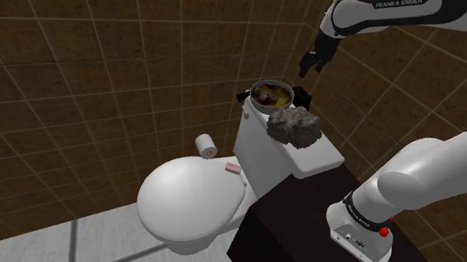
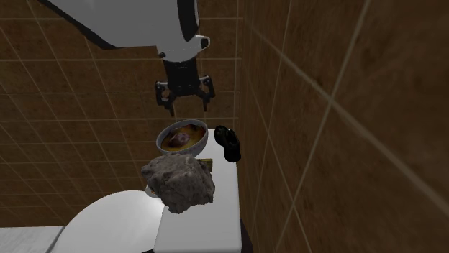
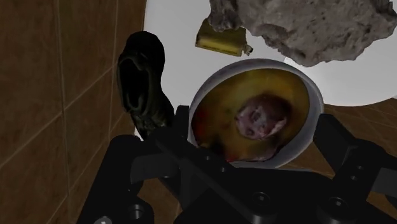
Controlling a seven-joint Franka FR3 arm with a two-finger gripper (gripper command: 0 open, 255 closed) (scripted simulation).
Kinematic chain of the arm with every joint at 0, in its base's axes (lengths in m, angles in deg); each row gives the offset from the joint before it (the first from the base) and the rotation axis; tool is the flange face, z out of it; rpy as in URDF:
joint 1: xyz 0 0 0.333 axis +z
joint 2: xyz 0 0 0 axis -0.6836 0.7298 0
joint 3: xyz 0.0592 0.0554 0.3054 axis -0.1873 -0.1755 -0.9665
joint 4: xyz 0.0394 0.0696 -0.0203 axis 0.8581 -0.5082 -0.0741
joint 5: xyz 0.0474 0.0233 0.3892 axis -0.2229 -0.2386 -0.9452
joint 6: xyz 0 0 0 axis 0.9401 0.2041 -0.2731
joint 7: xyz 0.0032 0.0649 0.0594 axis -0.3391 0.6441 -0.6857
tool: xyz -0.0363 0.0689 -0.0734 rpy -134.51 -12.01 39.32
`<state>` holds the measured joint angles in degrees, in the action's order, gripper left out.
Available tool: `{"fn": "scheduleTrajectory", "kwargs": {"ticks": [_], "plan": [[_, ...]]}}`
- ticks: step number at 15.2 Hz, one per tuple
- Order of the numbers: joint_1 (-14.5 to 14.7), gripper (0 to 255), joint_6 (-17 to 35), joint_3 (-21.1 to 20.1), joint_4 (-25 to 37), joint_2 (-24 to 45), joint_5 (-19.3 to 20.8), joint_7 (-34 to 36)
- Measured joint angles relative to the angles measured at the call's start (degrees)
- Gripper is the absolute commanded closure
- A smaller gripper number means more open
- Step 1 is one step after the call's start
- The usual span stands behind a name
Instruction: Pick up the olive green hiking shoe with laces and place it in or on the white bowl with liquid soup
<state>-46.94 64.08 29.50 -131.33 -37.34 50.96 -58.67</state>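
The dark olive shoe (image 2: 229, 141) stands upright on the white toilet tank lid (image 2: 227, 208), close to the tiled wall and right beside the bowl. In the wrist view the shoe (image 3: 143, 83) shows its dark opening. The white bowl (image 2: 183, 136) holds yellow-brown soup with a pinkish lump (image 3: 257, 119). My gripper (image 2: 188, 106) hangs open above the bowl with nothing between its fingers. In the shoulder view the gripper (image 1: 311, 65) is above and to the right of the bowl (image 1: 271, 94).
A grey rock (image 1: 294, 125) lies on the tank lid in front of the bowl, with a small yellow object (image 3: 219, 39) between them. The toilet lid (image 1: 187, 195) is down. A paper roll (image 1: 205, 144) and a pink bar (image 1: 235, 168) sit nearby. Brown tiled walls close in.
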Motion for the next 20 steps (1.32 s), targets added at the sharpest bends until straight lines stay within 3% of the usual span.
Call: {"fn": "scheduleTrajectory", "kwargs": {"ticks": [6, 12, 17, 20], "plan": [[-0.8, 0, 5.8, 4.6, 4.5, 11.9, -2.1, -6.3], [-2.4, 0, 10.2, 7.7, 11.4, 25.2, -7.1, -13.9], [-4.7, 0, 11.7, 7.9, 18.3, 35.4, -11.9, -19.6], [-4.9, 0, 13.0, 7.4, 19.1, 37.1, -12.8, -20.8]]}}
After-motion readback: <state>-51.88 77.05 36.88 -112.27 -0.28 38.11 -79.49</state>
